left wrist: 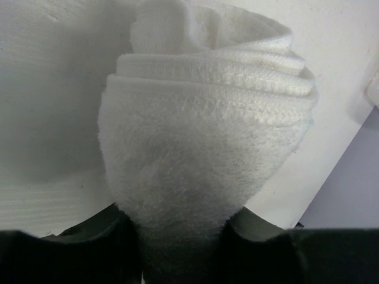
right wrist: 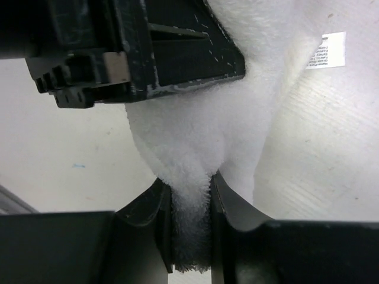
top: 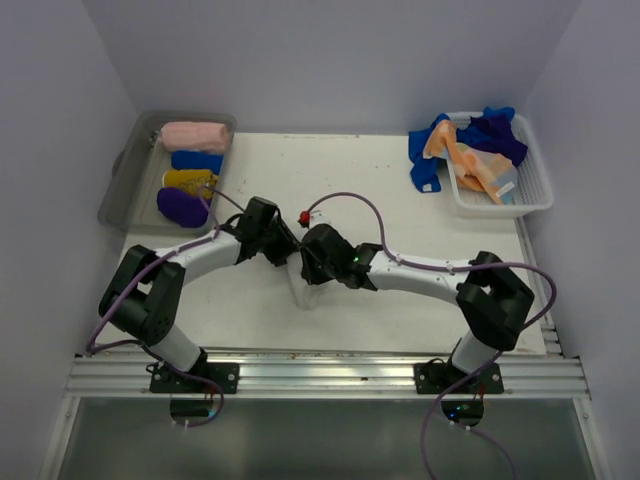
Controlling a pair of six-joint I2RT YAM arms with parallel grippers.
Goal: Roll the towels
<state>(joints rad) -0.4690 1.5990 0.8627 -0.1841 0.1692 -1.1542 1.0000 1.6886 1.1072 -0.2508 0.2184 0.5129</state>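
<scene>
Top view: both arms reach in and meet at mid-table (top: 400,170). The left gripper (top: 287,250) and right gripper (top: 310,265) are nearly touching over a white towel (top: 308,292). The towel is mostly hidden under them; only a pale bit shows, hard to tell from the table. A grey bin (top: 122,185) at far left holds a pink roll (top: 195,135), blue roll (top: 197,160), yellow roll (top: 190,181) and purple roll (top: 182,207) in a row. A white basket (top: 535,190) with slatted walls sits far right, holding loose blue towels (top: 495,135) and an orange towel (top: 470,165). One blue piece hangs over the rim.

Left wrist view: the white towel fills the frame. It is fluffy terry, its stitched hems stacked in curved layers, a part-rolled bundle. Dark fingers (left wrist: 112,236) clamp its lower end, tips sunk in the pile. The left gripper is partly open, grasping the towel.

Right wrist view: the right gripper's fingers (right wrist: 148,213) pinch a thin fold of the same towel, the narrow gap packed with fabric. The left gripper's black body, cut off at the top, presses into the towel. A small care label (right wrist: 327,50) lies by the towel's edge, print unreadable.
</scene>
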